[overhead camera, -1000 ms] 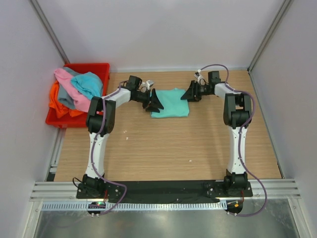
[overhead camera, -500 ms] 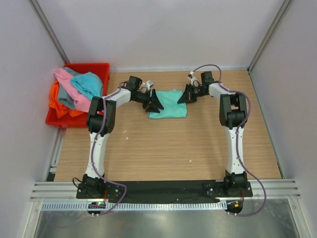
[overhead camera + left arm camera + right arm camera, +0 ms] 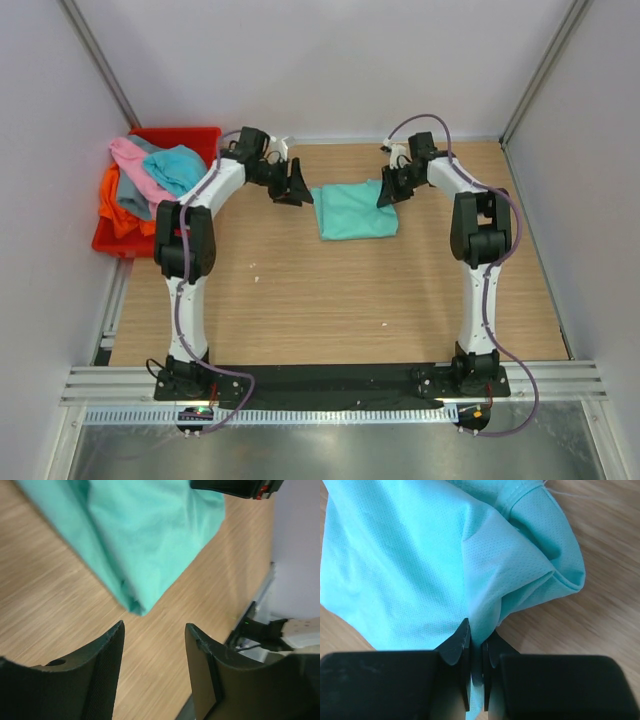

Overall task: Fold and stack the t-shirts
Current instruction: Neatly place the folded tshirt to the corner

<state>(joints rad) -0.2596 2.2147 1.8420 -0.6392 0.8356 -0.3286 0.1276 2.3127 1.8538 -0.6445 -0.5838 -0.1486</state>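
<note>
The mint green t-shirt [image 3: 354, 211] lies folded on the wooden table [image 3: 330, 300] near the back, also seen from the wrists [image 3: 145, 535] [image 3: 410, 565]. My right gripper [image 3: 387, 193] is at its right edge, shut on a pinch of the mint cloth [image 3: 477, 637]. Left of the shirt, my left gripper [image 3: 297, 185] stands open and apart from it; bare wood shows between its fingers [image 3: 154, 645]. Pink [image 3: 135, 170], turquoise blue [image 3: 178, 166], orange [image 3: 115, 205] and grey [image 3: 133, 197] t-shirts lie heaped in the bin.
A red plastic bin [image 3: 190, 135] sits at the back left corner, partly off the table. White walls close in the back and sides. Metal rails [image 3: 330, 380] run along the near edge by the arm bases.
The right gripper has closed on the shirt's right edge and dragged the shirt a little to the right. The left gripper has drawn back left and away from the shirt.
</note>
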